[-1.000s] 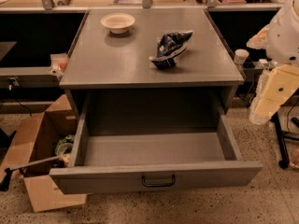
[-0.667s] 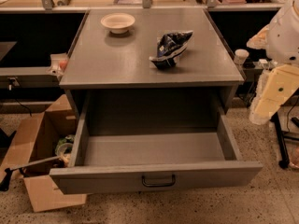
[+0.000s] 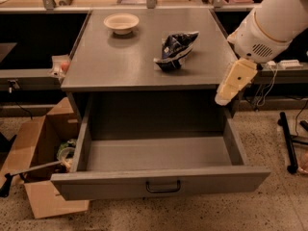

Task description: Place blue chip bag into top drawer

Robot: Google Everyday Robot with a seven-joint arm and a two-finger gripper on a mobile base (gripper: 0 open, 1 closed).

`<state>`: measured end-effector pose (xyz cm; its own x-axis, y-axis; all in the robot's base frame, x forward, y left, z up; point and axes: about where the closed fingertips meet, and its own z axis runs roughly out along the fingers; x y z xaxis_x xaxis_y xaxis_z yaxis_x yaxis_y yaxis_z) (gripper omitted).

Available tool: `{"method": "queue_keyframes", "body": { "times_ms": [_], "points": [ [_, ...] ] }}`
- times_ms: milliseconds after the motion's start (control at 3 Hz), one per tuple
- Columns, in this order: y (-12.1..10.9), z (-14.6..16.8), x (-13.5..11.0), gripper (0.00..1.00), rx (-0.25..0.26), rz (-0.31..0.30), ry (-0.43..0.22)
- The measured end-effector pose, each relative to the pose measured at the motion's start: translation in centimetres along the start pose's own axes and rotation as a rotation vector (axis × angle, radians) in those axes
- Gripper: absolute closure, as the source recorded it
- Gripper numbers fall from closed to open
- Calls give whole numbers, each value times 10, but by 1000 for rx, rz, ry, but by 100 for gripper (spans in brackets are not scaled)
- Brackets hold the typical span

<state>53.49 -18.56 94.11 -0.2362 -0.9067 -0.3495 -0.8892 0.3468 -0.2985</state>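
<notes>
The blue chip bag (image 3: 175, 49) lies crumpled on the grey cabinet top (image 3: 120, 61), right of its middle. The top drawer (image 3: 159, 183) is pulled fully out below the top, and its inside shows nothing in it. Its front panel has a small black handle (image 3: 163, 187). My gripper (image 3: 234, 82), cream-coloured on a white arm (image 3: 272, 20), hangs at the cabinet's right front corner. It points down and left, a hand's width to the right of the bag, and is not touching it.
A round cream bowl (image 3: 121, 22) sits at the back left of the cabinet top. An open brown cardboard box (image 3: 36, 153) with clutter stands on the floor to the left of the drawer. A black stand (image 3: 287, 143) and cables are on the floor at right. Workbenches run along the back.
My arm and gripper have moved left and slightly down, from beside the cabinet to its right front corner, closer to the bag. The bag, the bowl and the drawer have not moved.
</notes>
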Motion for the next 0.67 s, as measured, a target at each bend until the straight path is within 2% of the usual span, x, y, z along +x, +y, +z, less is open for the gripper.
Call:
{"method": "queue_keyframes", "body": {
  "times_ms": [333, 667],
  "points": [
    [0, 0, 0, 0, 0, 0, 0],
    [-48, 32, -23, 0, 51, -11, -50]
  ]
}}
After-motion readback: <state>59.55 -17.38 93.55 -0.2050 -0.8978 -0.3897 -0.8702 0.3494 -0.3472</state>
